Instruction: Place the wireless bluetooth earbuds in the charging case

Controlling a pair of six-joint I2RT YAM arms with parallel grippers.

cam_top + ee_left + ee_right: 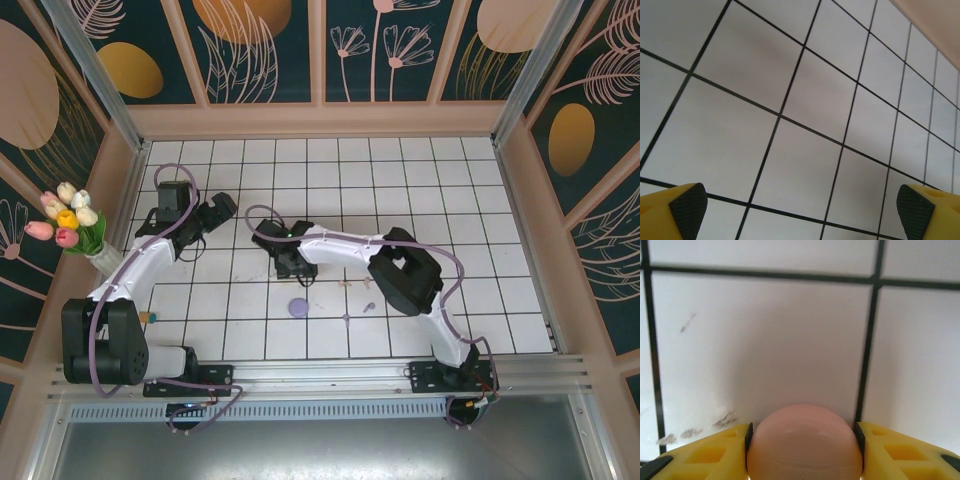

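Right gripper (804, 456): partly closed, with one dark pad pressed against each side of the pink charging case.
Pink charging case (804, 437): a smooth, rounded pink shell with a faint seam across it. It sat clamped between the two yellow fingers, low over a white tile of the table (765, 340).
Right gripper (292, 262) from above: reached across to left of centre and pointed down at the tiles.
Left gripper (800, 212): jaws spread as wide as they went, holding nothing. Its two black-padded fingertips stood at opposite edges of the wrist view, above the tiles.
Left gripper (210, 215) from above: hung over the left part of the table, apart from the other arm.
Purple charging case (298, 308): a flat round disc that lay on a tile just nearer than the Right gripper, not touching it.
Pale pink earbuds (350, 284): two tiny specks that lay loose and close together on the tiles, just beside the right forearm.
Purple earbud (346, 319): a tiny speck on the tiles to the right of the Purple charging case, apart from it.
Tulips (68, 222): a bunch stood at the table's left edge, beside the left arm.
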